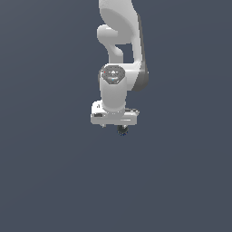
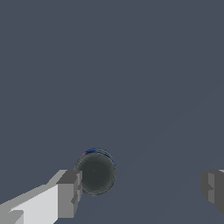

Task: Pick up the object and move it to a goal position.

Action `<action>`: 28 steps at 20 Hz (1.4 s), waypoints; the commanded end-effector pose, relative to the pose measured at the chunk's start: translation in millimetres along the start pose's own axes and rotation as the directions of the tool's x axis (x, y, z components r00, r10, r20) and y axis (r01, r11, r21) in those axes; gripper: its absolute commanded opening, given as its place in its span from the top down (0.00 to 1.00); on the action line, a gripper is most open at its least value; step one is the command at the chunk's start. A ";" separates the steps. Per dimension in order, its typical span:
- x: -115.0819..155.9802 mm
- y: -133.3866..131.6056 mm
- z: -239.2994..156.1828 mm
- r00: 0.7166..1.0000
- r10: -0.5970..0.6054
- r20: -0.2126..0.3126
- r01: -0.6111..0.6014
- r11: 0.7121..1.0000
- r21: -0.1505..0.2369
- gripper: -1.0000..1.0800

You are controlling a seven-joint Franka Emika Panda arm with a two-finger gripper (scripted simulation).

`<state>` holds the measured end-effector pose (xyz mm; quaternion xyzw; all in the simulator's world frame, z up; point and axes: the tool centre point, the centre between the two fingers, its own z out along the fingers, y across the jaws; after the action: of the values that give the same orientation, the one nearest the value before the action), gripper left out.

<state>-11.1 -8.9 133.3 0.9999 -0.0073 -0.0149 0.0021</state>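
So in the wrist view the fingers [image 2: 70, 192] were spread wide apart, one grey pad on each side with a big gap between. The object [image 2: 96, 172], that little dark round lump with a blue edge, sat inside the gap but way off centre, right beside one finger and well apart from the other. Couldn't tell if it was actually touching that pad.

My guess is the spread was there so the fingers could straddle the object before closing, so this looked like the pre-grasp bit, nothing lifted.

Further out, the exterior view had the gripper [image 1: 121, 127] pointing straight down with the object [image 1: 122, 130] poking out just under the white bar, and the arm [image 1: 118, 77] stacked above it. No goal marker anywhere I could see.
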 end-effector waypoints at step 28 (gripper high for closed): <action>-51.9 -46.6 80.9 0.999 -0.043 -0.029 0.044 0.999 0.003 0.04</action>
<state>-64.2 38.1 58.1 0.9999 0.0145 -0.0002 0.0000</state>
